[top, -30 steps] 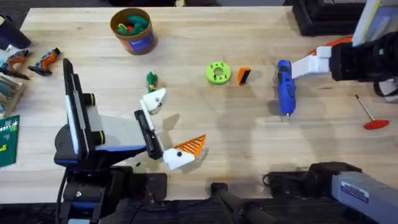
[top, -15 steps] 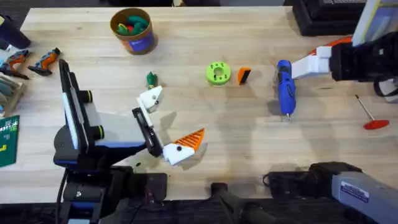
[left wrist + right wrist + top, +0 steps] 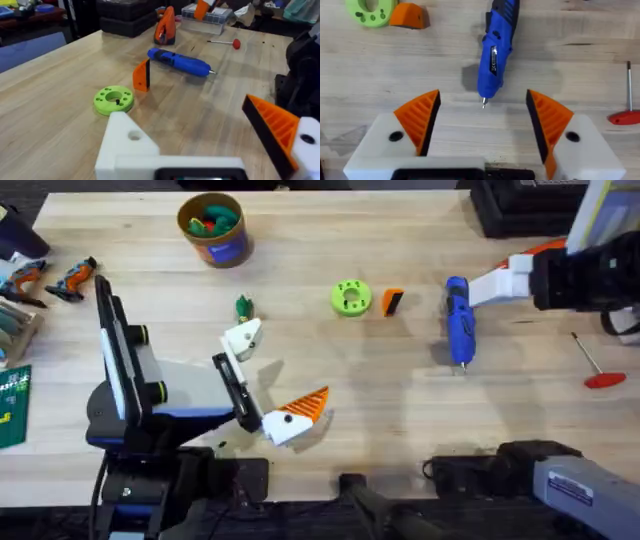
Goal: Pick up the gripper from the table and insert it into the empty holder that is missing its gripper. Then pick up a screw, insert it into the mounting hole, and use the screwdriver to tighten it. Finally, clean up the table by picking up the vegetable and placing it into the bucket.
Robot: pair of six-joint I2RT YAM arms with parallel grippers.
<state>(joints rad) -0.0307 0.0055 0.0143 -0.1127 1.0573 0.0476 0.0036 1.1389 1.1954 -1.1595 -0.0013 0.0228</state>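
Both sets of fingers wide apart, empty — right fingers (image 3: 482, 125) above the screwdriver (image 3: 495, 52), one left finger (image 3: 265, 380) bare.

The bucket (image 3: 212, 227) stands far left on the table (image 3: 400, 400). The vegetable (image 3: 243, 306) lies nearer, just beyond the left gripper (image 3: 272, 380). At centre a disc (image 3: 350, 297) lies just left of an orange block; the screwdriver (image 3: 458, 320) lies right of that, a rod (image 3: 595, 365) far right.
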